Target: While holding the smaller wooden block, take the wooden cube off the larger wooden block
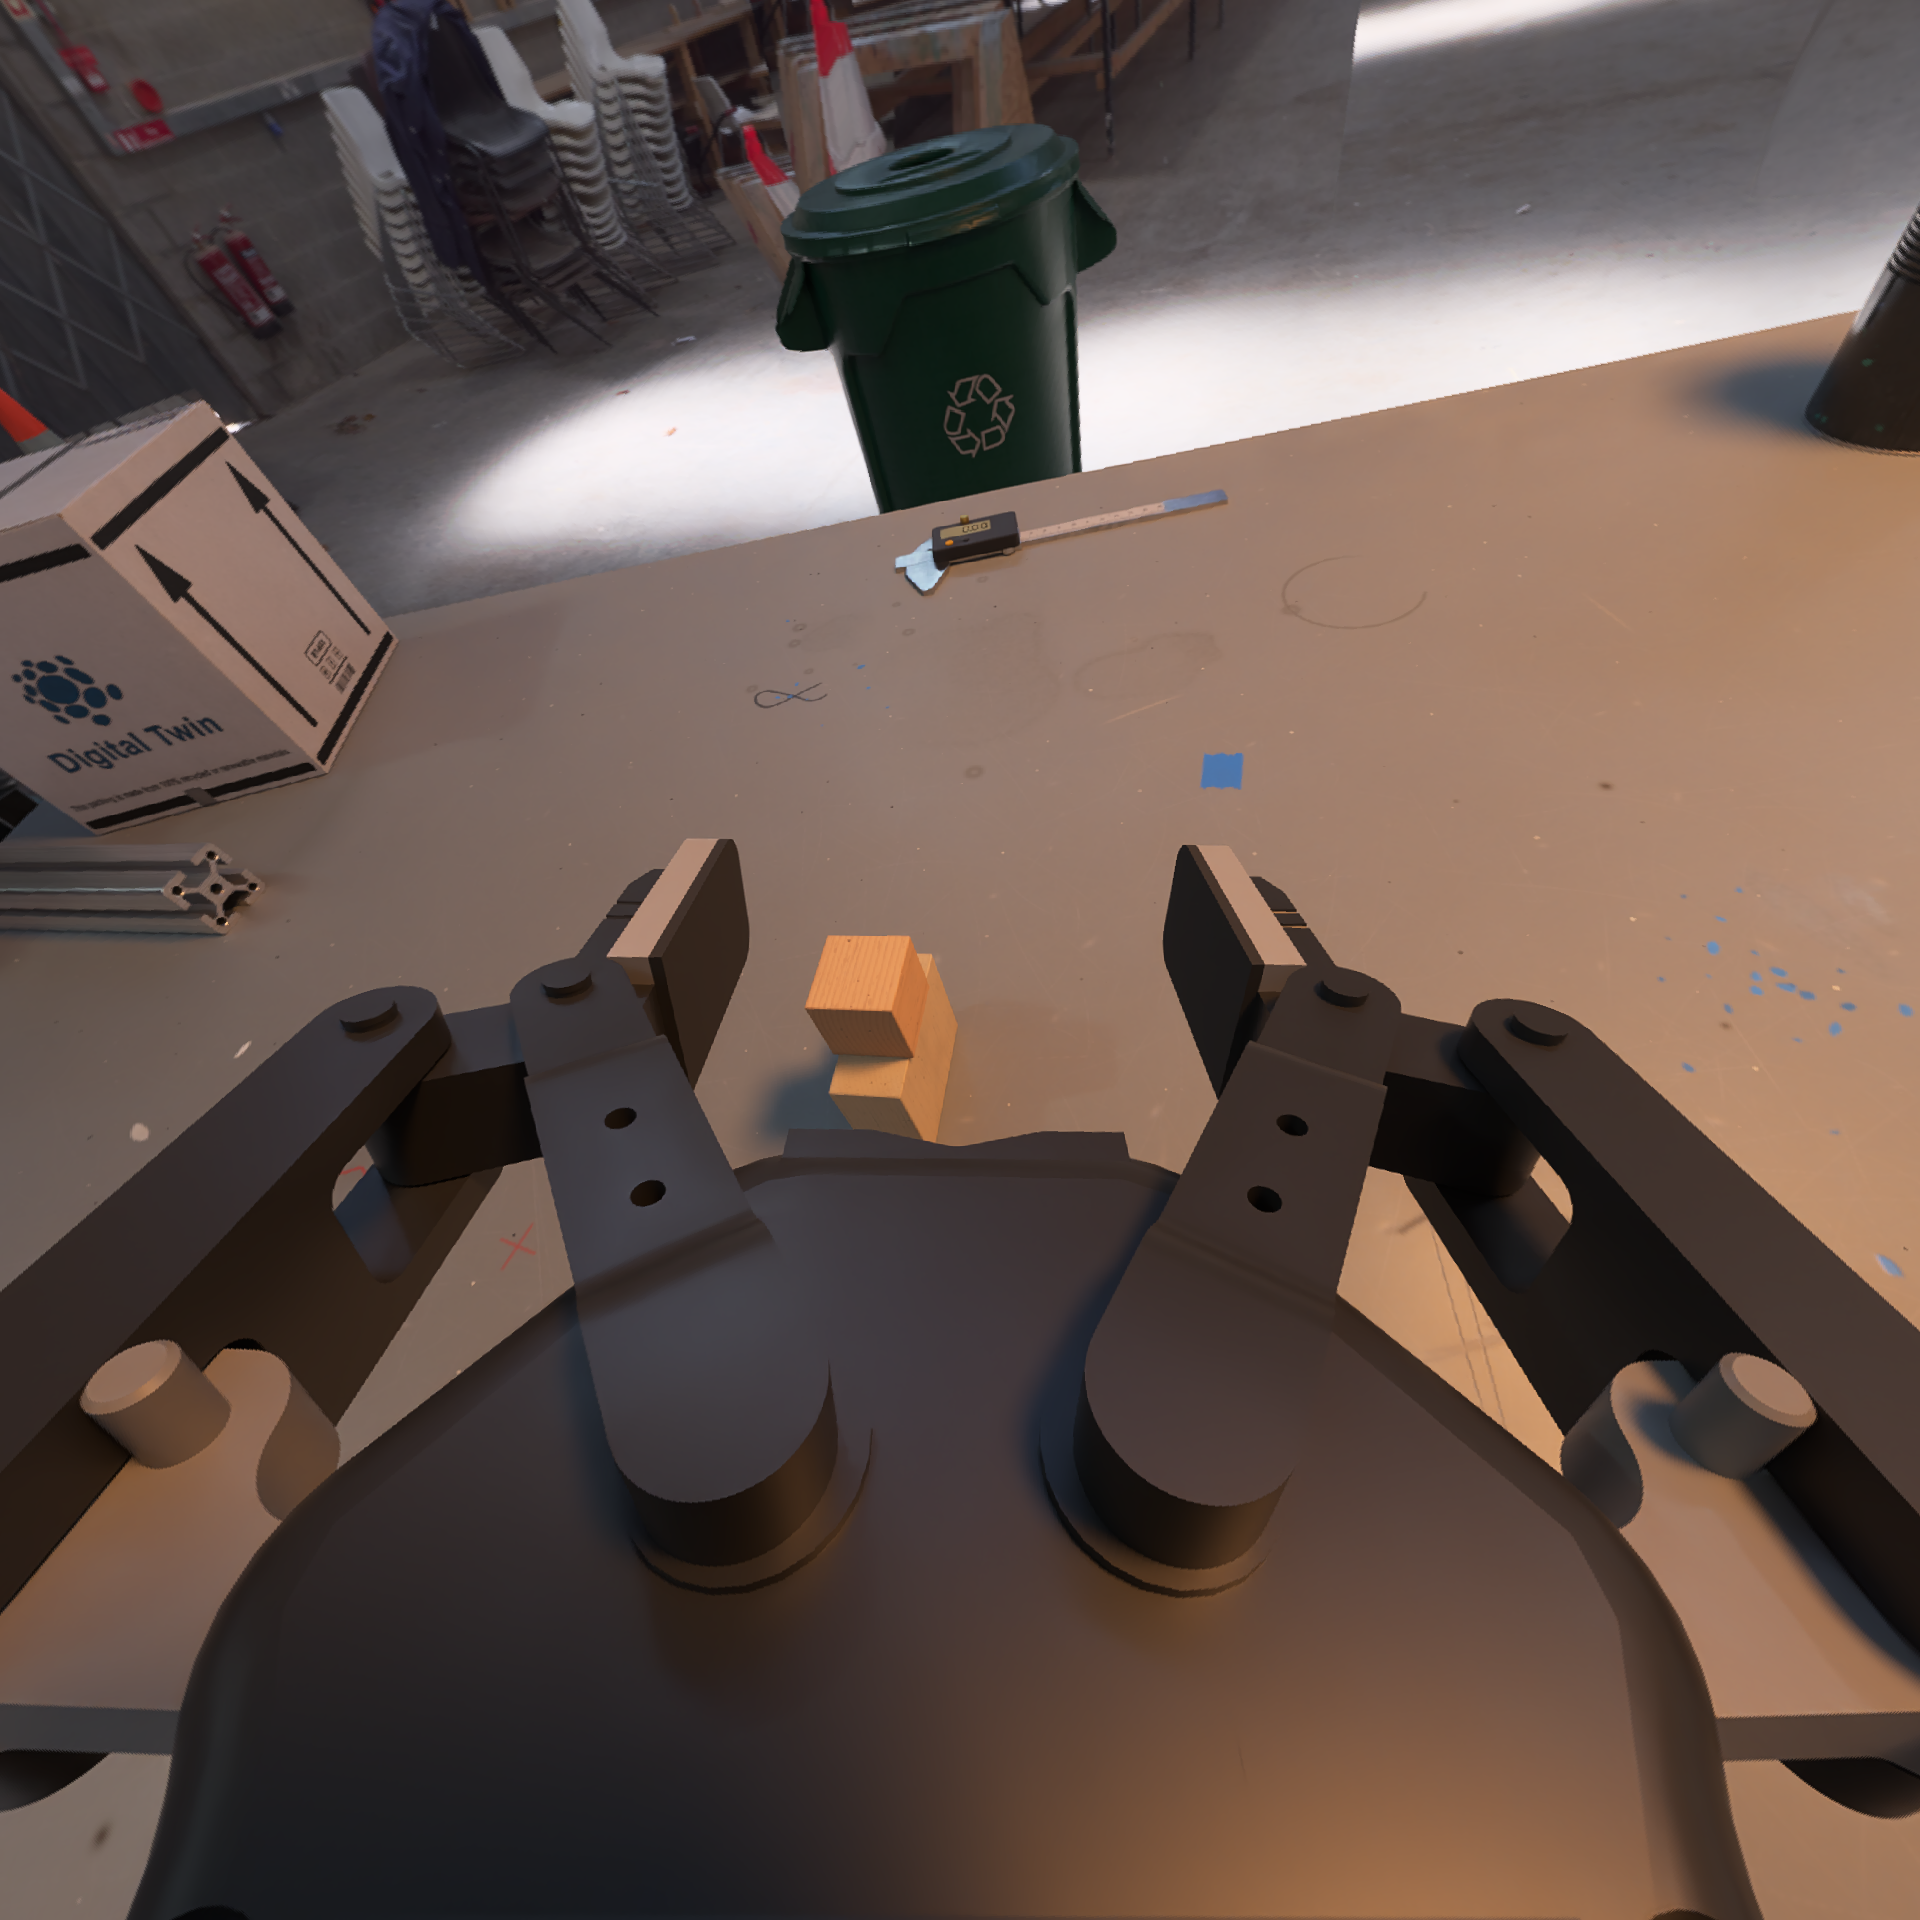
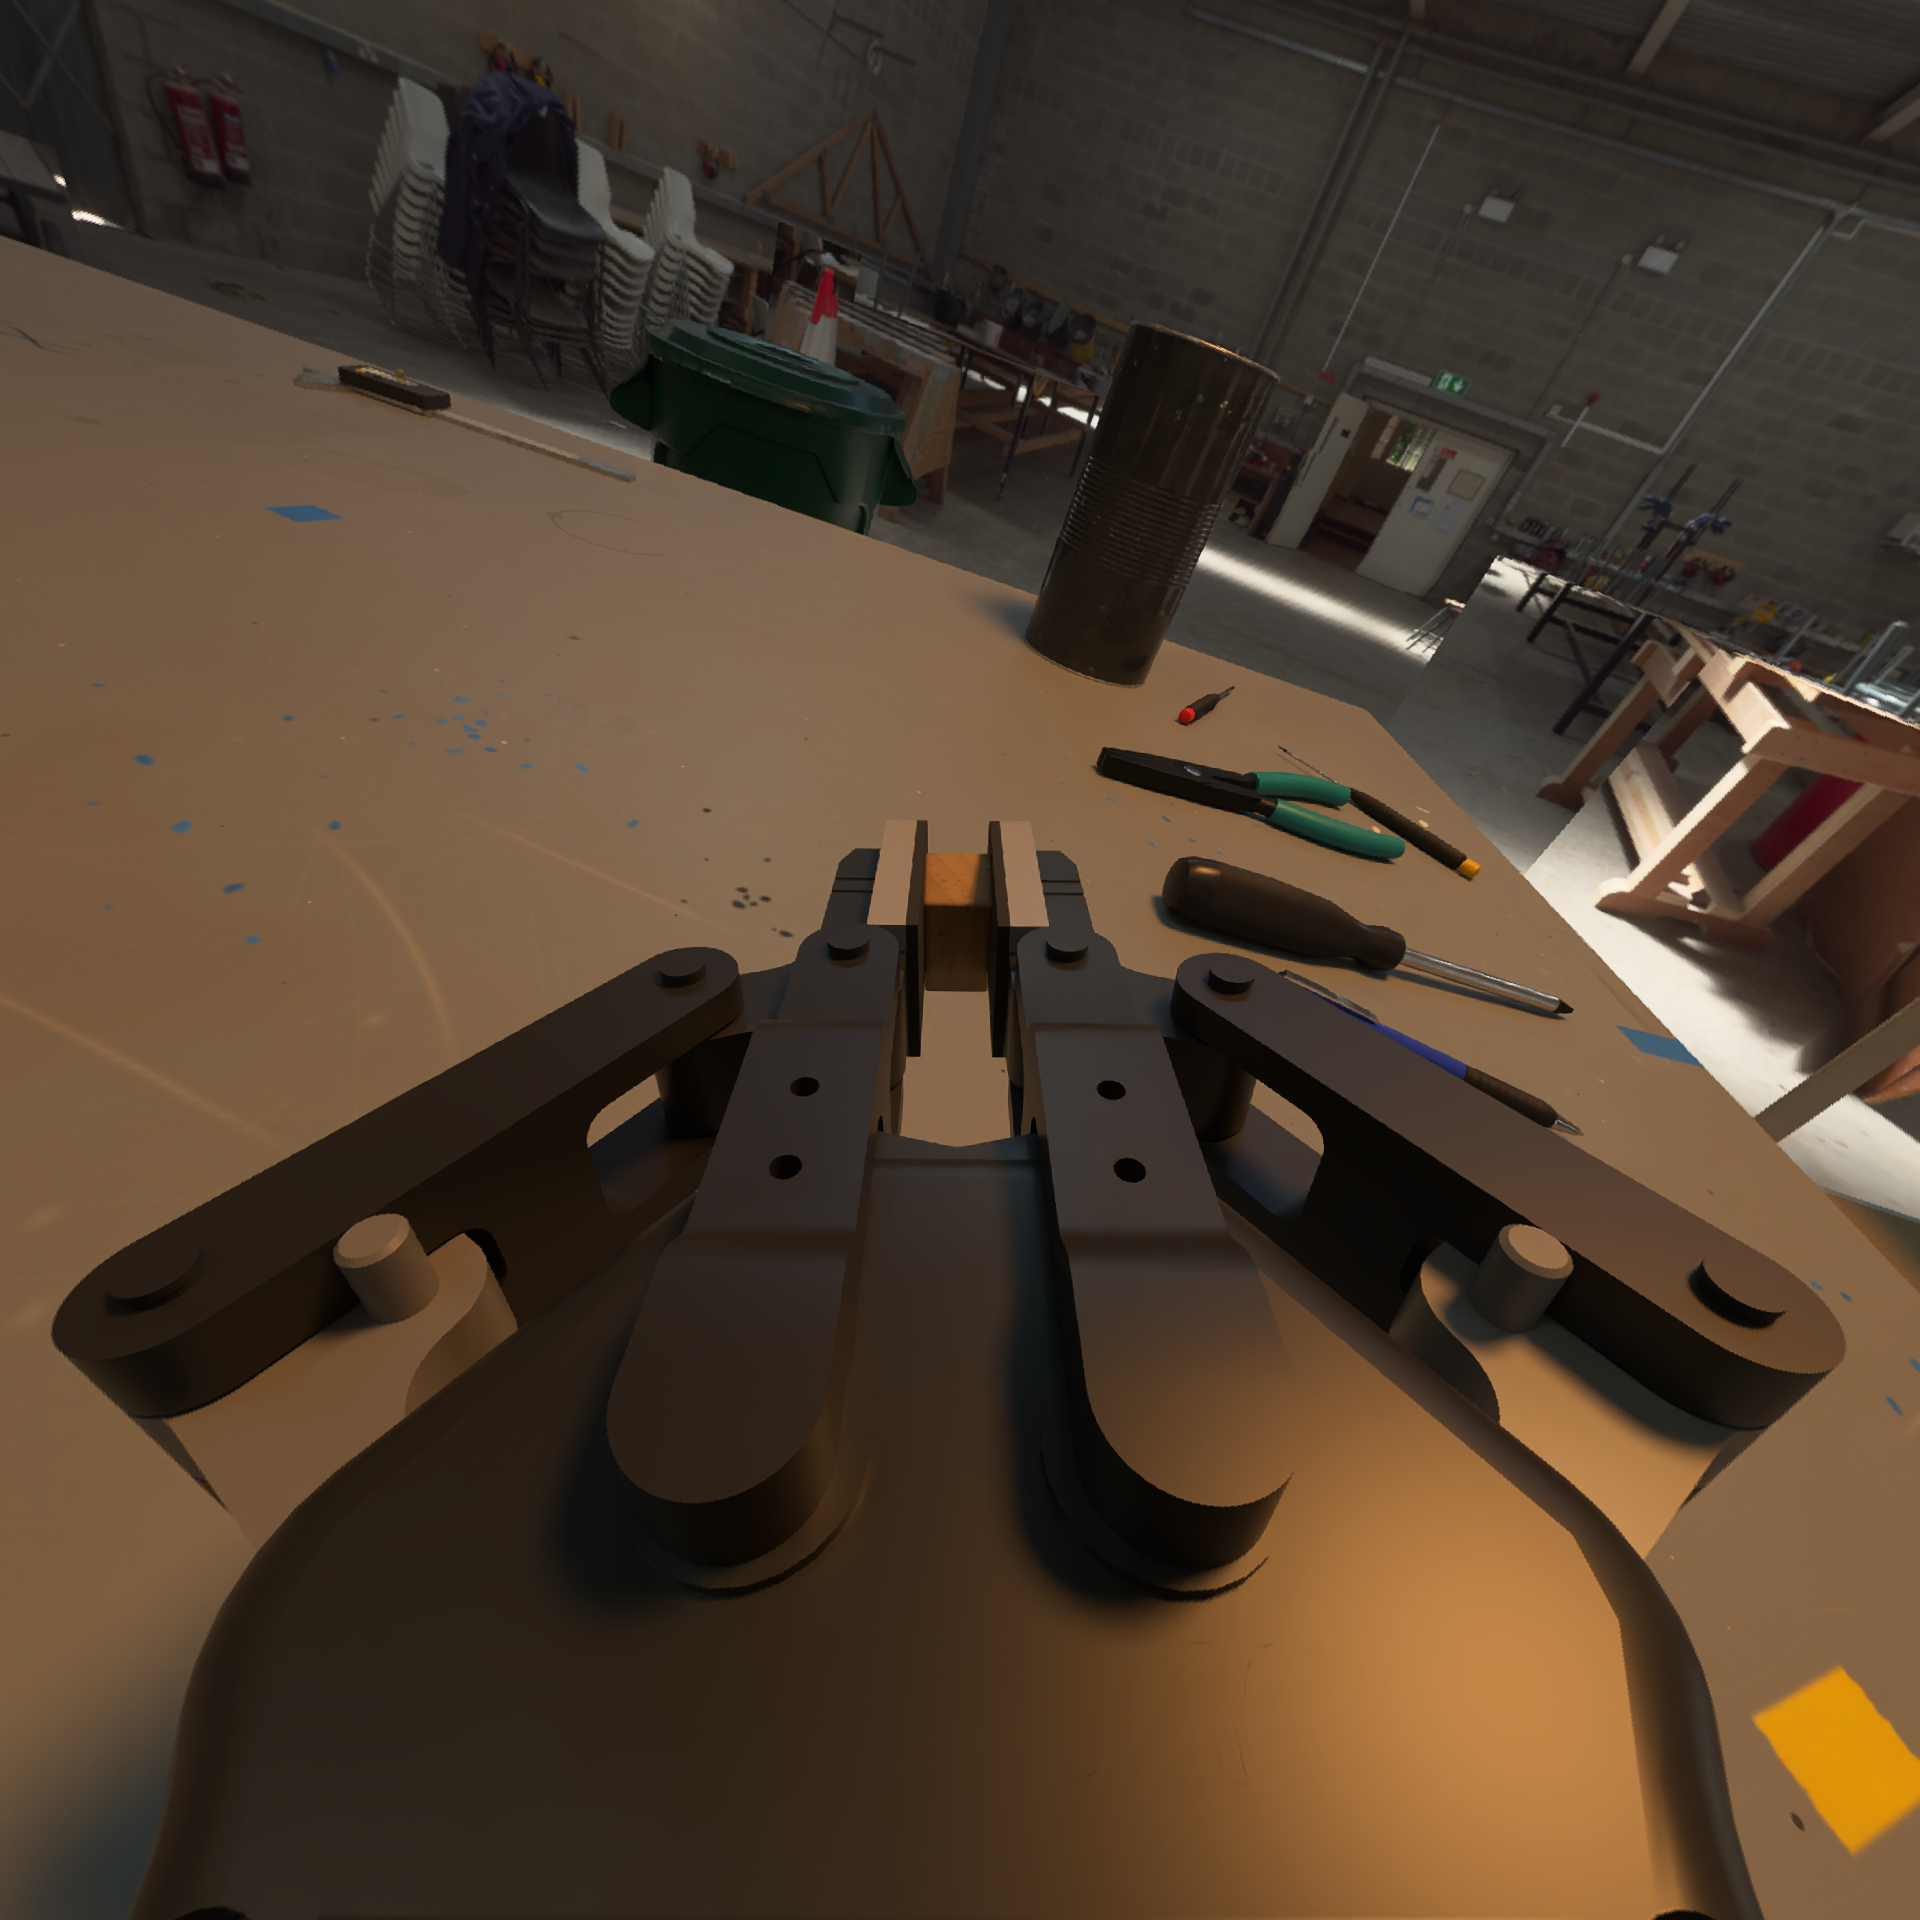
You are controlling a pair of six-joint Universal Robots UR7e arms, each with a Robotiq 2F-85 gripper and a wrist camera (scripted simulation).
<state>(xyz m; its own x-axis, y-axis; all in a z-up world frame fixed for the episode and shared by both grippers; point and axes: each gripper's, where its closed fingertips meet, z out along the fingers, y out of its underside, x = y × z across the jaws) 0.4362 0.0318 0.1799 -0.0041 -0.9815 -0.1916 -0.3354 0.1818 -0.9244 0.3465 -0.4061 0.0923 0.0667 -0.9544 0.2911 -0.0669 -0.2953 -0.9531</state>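
Note:
In the left wrist view a small orange-brown wooden cube (image 1: 865, 994) sits on top of a paler, larger wooden block (image 1: 904, 1086) that stands on the table. My left gripper (image 1: 956, 925) is open and empty, its fingers wide apart above and either side of the stack, not touching it. In the right wrist view my right gripper (image 2: 956, 883) is shut on the smaller wooden block (image 2: 956, 925), held between the two pads above the table.
Left wrist view: a cardboard box (image 1: 177, 644) and an aluminium profile (image 1: 135, 888) at left, a caliper (image 1: 1049, 535) near the far edge, a green bin (image 1: 945, 312) beyond. Right wrist view: a dark can (image 2: 1143, 509), pliers (image 2: 1257, 795), screwdrivers (image 2: 1340, 935), a pen (image 2: 1455, 1070) at right.

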